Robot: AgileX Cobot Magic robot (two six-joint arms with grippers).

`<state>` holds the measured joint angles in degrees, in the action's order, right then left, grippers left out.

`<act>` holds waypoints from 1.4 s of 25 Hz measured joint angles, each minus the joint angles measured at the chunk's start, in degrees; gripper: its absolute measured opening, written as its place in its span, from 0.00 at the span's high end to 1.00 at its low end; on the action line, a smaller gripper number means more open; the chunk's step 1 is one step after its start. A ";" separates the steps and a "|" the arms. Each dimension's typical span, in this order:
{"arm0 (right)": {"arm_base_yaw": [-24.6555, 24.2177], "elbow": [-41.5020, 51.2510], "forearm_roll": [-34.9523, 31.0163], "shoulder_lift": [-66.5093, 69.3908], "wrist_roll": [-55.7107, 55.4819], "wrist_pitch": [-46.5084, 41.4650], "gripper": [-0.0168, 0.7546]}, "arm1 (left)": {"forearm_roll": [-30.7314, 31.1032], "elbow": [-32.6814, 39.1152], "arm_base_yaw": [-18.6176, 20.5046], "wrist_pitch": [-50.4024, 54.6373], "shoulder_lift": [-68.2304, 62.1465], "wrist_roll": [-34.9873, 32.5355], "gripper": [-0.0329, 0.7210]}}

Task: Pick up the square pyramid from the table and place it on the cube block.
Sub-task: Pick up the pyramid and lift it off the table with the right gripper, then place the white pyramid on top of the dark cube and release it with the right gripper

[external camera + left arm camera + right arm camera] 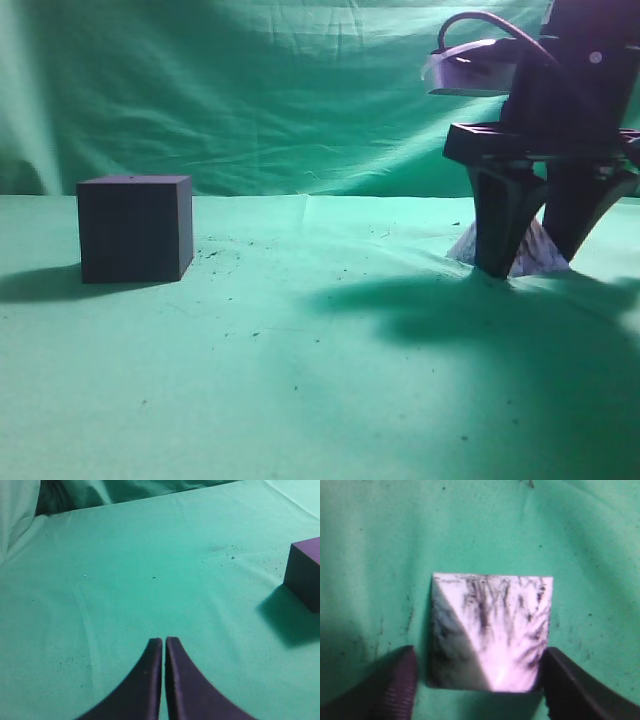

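Green speckled cloth covers the table (300,380). At right, the right gripper (528,262) straddles the white, dark-streaked square pyramid (490,630), fingers spread, nothing lifted. The dark purple cube block (135,228) waits bare at left. The left gripper (163,645) idles, clenched empty.

Whole setup is basically green on green: a wrinkly green cloth backdrop (250,90) hangs behind, full of soft folds and creases, with a brighter pale patch on its far left side. The table (300,380) is covered in the same kind of green cloth, dotted with little dark specks and a few low ripples. Light seems to come from above, since big soft shadows spread across the cloth, heaviest at the right.
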<state>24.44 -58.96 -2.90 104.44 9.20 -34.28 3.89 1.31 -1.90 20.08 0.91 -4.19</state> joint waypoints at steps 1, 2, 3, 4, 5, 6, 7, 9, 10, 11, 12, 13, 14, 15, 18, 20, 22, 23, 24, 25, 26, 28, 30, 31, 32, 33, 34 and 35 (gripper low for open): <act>0.00 -0.04 0.56 0.00 -0.55 -0.24 0.47 | 0.00 0.00 0.00 0.00 0.00 0.00 0.96; 0.00 -0.37 1.21 -0.13 -1.60 -0.59 0.51 | 0.00 0.00 0.00 0.00 0.00 0.00 0.96; 0.00 -0.36 2.08 -0.25 -2.79 -0.68 0.53 | 0.00 0.00 0.00 0.00 0.00 0.00 0.96; 0.04 -0.36 2.64 -0.25 -4.05 -0.83 0.51 | 0.00 0.00 0.00 0.00 0.00 0.00 0.96; 0.13 -0.36 3.32 -0.25 -5.04 -1.08 0.51 | 0.00 0.00 0.00 0.00 0.00 0.00 0.96; 0.17 -0.62 4.03 -0.25 -6.19 -1.51 0.51 | 0.00 0.00 0.00 0.00 0.00 0.00 0.96; 0.27 -1.09 4.50 -0.25 -7.02 -2.37 0.51 | 0.00 0.00 0.00 0.00 0.00 0.00 0.96; 0.40 -2.86 6.10 -0.01 -7.67 -4.84 0.51 | 0.00 0.00 0.00 0.00 0.00 0.00 0.96; 0.40 -3.77 7.06 0.14 -7.67 -6.49 0.51 | 0.00 0.00 0.00 0.00 0.00 0.00 0.96; 0.40 -4.93 7.72 0.14 -7.67 -7.92 0.51 | 0.00 0.00 0.00 0.00 0.00 0.00 0.96; 0.16 -6.31 7.99 0.14 -7.67 -9.44 0.51 | 0.00 0.00 0.00 0.00 0.00 0.00 0.96; 0.15 -7.92 8.20 -0.18 -7.67 -10.54 0.51 | 0.00 0.00 0.00 0.00 0.00 0.00 0.96; 0.06 -9.34 8.29 -0.80 -7.67 -11.31 0.51 | 0.00 0.00 0.00 0.00 0.00 0.00 0.96; 0.06 -11.08 8.14 -1.53 -7.67 -12.13 0.51 | 0.00 0.00 0.00 0.00 0.00 0.00 0.96; 1.01 -16.19 7.26 -3.51 -7.01 -15.83 0.51 | 0.00 0.00 0.00 0.00 0.00 0.00 0.96; 3.55 -20.09 7.26 -4.43 -6.78 -19.05 0.51 | -0.10 0.00 0.00 0.00 0.00 0.00 0.96; 7.31 -23.85 7.10 -4.56 -6.53 -21.46 0.51 | -0.10 0.00 0.00 0.00 0.00 0.00 0.96; 9.73 -25.81 6.83 -4.56 -6.55 -22.44 0.51 | -0.10 0.00 0.00 0.00 0.00 0.00 0.96; 11.77 -27.84 6.69 -4.26 -6.55 -23.18 0.51 | -0.10 0.00 0.00 0.00 0.00 0.00 0.96; 14.29 -29.74 6.56 -3.58 -6.55 -23.81 0.51 | -0.10 0.00 0.00 0.00 0.00 0.00 0.96; 16.64 -32.16 6.24 -2.55 -6.55 -24.66 0.51 | -0.10 0.00 0.00 0.00 0.00 0.00 0.96; 20.52 -36.98 5.74 0.31 -6.92 -26.92 0.51 | -0.10 0.00 0.00 0.00 0.00 0.00 0.96; 23.81 -42.23 5.59 4.39 -7.07 -29.44 0.51 | -0.10 0.00 0.00 0.00 0.00 0.00 0.96; 24.82 -44.65 5.59 6.20 -7.07 -30.49 0.51 | -0.10 0.00 0.00 0.00 0.00 0.00 0.96; 25.84 -46.53 5.56 8.34 -7.07 -31.52 0.51 | -0.10 0.00 0.00 0.00 0.00 0.00 0.96; 26.59 -48.60 5.56 10.44 -7.07 -32.08 0.51 | -0.10 0.00 0.00 0.00 0.00 0.00 0.96; 27.14 -50.45 5.43 12.41 -7.07 -32.39 0.51 | -0.10 0.00 0.00 0.00 0.00 0.00 0.96; 27.40 -51.83 5.41 13.97 -7.15 -32.49 0.51 | -0.10 0.00 0.00 0.00 0.00 0.00 0.96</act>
<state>51.84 -110.78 2.51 118.41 2.04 -66.77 3.78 1.31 -1.90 20.08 0.91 -4.19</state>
